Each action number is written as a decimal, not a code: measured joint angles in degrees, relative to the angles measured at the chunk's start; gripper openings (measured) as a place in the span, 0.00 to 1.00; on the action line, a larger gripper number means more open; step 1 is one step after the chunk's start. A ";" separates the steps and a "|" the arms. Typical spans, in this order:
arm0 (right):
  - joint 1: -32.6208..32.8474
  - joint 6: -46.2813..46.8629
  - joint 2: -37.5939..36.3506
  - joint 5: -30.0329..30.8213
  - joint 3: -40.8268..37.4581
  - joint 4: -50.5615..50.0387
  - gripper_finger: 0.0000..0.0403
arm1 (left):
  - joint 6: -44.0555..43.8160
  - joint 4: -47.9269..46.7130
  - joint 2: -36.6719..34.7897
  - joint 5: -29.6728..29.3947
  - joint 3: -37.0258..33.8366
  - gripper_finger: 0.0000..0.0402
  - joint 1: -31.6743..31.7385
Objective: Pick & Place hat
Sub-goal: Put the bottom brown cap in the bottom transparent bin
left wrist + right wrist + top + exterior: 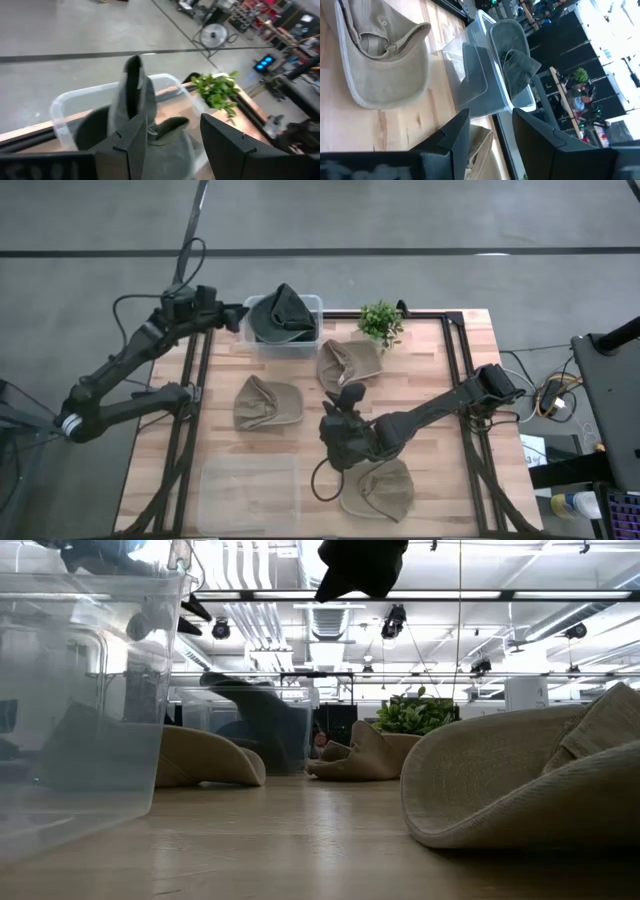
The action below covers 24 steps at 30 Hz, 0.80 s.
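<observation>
A tan hat (378, 490) is lying near the tabletop (440, 420) near edge, beside an empty clear bin (248, 495). The right hand (340, 442) is hovering high above the table, fingers parted, gripping nothing. Two more tan hats (266, 404) are sitting mid-tabletop. At the far edge, the left hand (238, 317) is hanging released beside a clear bin (312, 305) holding the dark hat (280, 315).

Two dark jointed arms trailing black cables.

Matt cloth hats (267, 403) are lying on a smooth pale wood table (430, 370) beside clear glossy plastic bins (248, 495).
</observation>
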 joint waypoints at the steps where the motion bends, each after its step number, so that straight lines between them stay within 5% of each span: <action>1: 0.00 1.20 0.00 -0.01 0.00 -0.43 0.35 | -0.24 0.00 -0.25 0.52 0.00 0.44 -0.29; 13: 0.00 21.04 -0.57 -8.38 0.00 -16.46 0.37 | -1.05 -0.13 -1.15 2.86 -0.02 0.44 -5.05; 24: -0.26 21.47 -0.76 -38.02 0.57 -24.59 0.33 | -1.84 0.02 -1.15 2.84 -0.04 0.44 -7.15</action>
